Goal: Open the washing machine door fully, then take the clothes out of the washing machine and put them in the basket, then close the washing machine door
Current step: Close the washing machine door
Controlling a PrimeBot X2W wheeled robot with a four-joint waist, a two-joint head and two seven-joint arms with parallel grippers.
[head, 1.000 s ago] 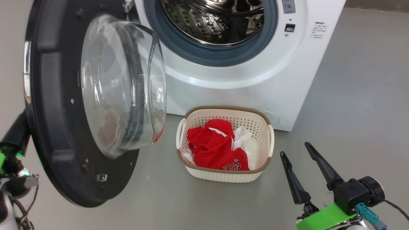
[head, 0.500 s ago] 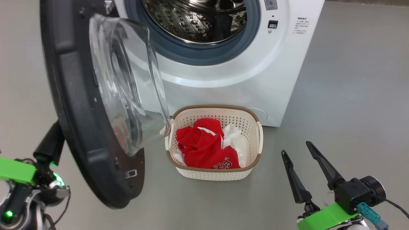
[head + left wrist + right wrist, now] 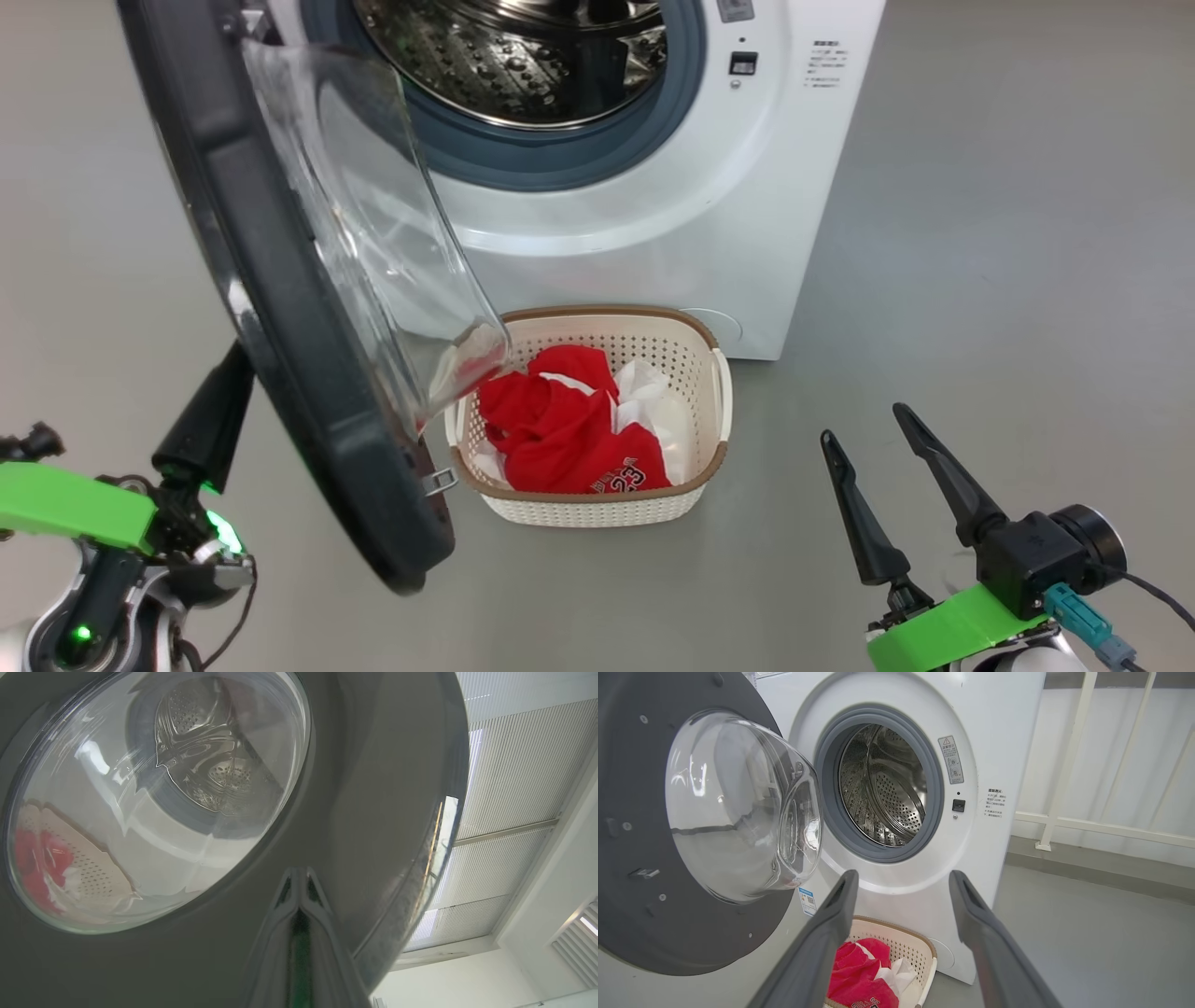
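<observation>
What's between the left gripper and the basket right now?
The washing machine door: in the head view its black rim and glass bowl stand between the left gripper and the basket.

One washing machine (image 3: pixel 653 252), one door (image 3: pixel 280 317), one basket (image 3: pixel 607 314), one red jersey (image 3: pixel 560 439), at least one white garment (image 3: pixel 649 392)

You're holding your left tool (image 3: pixel 299 873) pinched closed, fingers angling upward; your right tool (image 3: pixel 864 425) is hanging low right, fingers standing wide apart.
</observation>
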